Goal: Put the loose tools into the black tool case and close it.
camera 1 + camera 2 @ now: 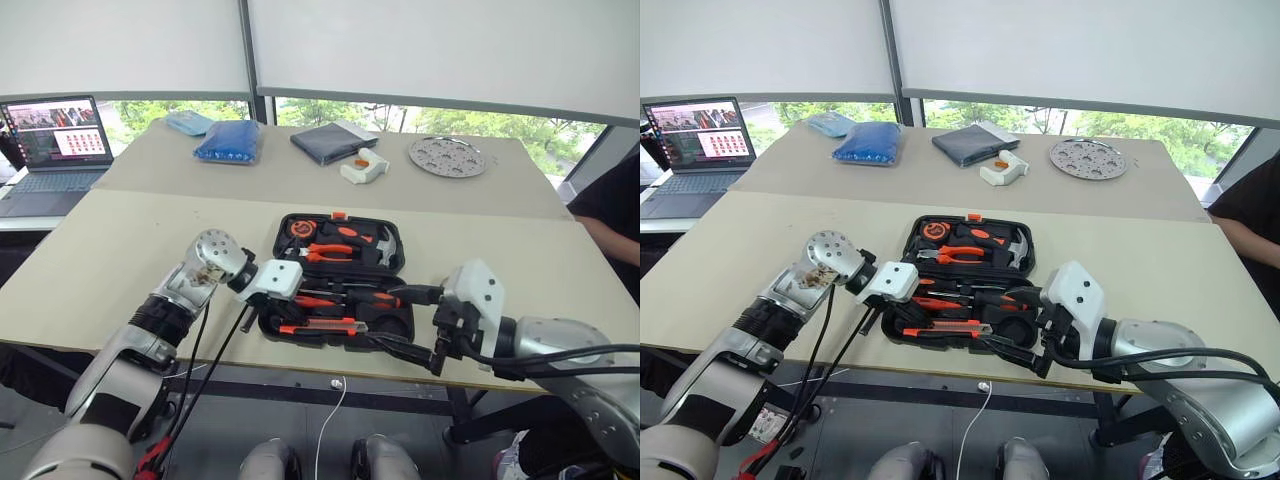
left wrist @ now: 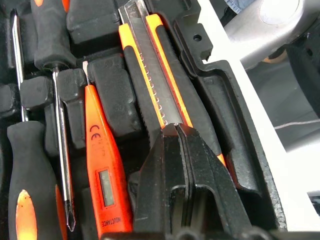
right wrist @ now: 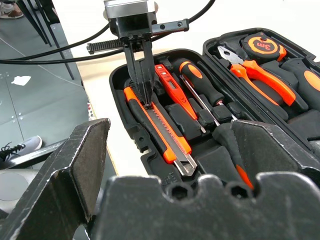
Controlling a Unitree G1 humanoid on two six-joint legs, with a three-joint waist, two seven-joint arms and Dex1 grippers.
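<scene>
The black tool case (image 1: pixel 402 262) lies open near the table's front edge. In its near half sit a slim orange-black utility knife (image 2: pixel 150 75), a flat orange tester (image 2: pixel 102 165) and two orange-and-black screwdrivers (image 3: pixel 200 90) (image 3: pixel 235 150). My left gripper (image 3: pixel 145 100) is shut, and its tips rest on the knife's back end without clasping it. My right gripper (image 3: pixel 170 127) hangs open and empty just off the case's right front corner, facing along the knife.
Pliers (image 1: pixel 330 252), a hammer (image 1: pixel 385 243) and a tape measure (image 1: pixel 298 229) fill the lid half. Farther back lie a dark folded cloth (image 1: pixel 333 142), a blue bag (image 1: pixel 228 142), a white object (image 1: pixel 365 167) and a round metal plate (image 1: pixel 447 156). A laptop (image 1: pixel 55 135) sits left; a person (image 1: pixel 615 220) is at the right.
</scene>
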